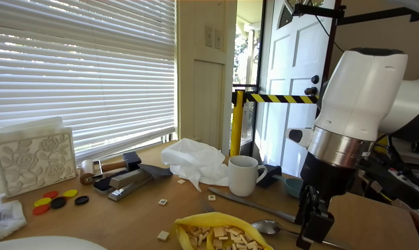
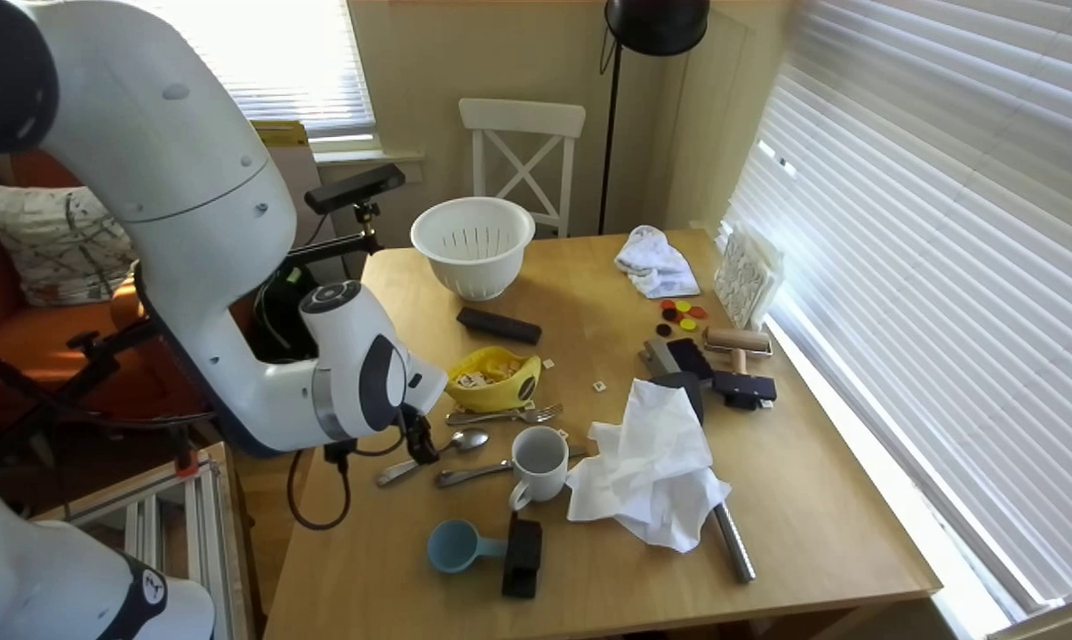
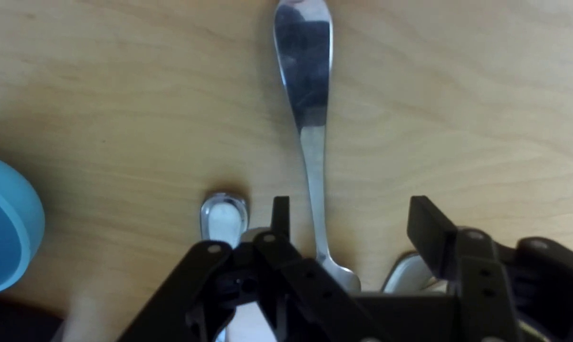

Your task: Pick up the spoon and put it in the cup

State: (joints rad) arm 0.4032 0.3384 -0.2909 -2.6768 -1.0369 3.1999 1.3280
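Note:
The silver spoon lies flat on the table; its bowl (image 1: pixel 266 226) shows in both exterior views (image 2: pixel 470 438). In the wrist view the long spoon handle (image 3: pixel 313 152) runs down between my fingertips, nearer the left one, and the bowl is partly hidden by the gripper. My gripper (image 3: pixel 348 211) is open and empty, pointing down over the spoon; it also shows in both exterior views (image 1: pixel 310 239) (image 2: pixel 423 443). The white mug (image 1: pixel 243 177) stands upright, apart from the gripper, beyond the knife from the spoon; it also shows from above (image 2: pixel 539 462).
A knife (image 2: pixel 474 475) lies between spoon and mug. A fork (image 2: pixel 509 416) and a yellow pouch of tiles (image 2: pixel 492 378) lie on the spoon's other side. A blue scoop (image 2: pixel 454 546), a black block (image 2: pixel 523 558) and crumpled white paper (image 2: pixel 647 471) are near the mug.

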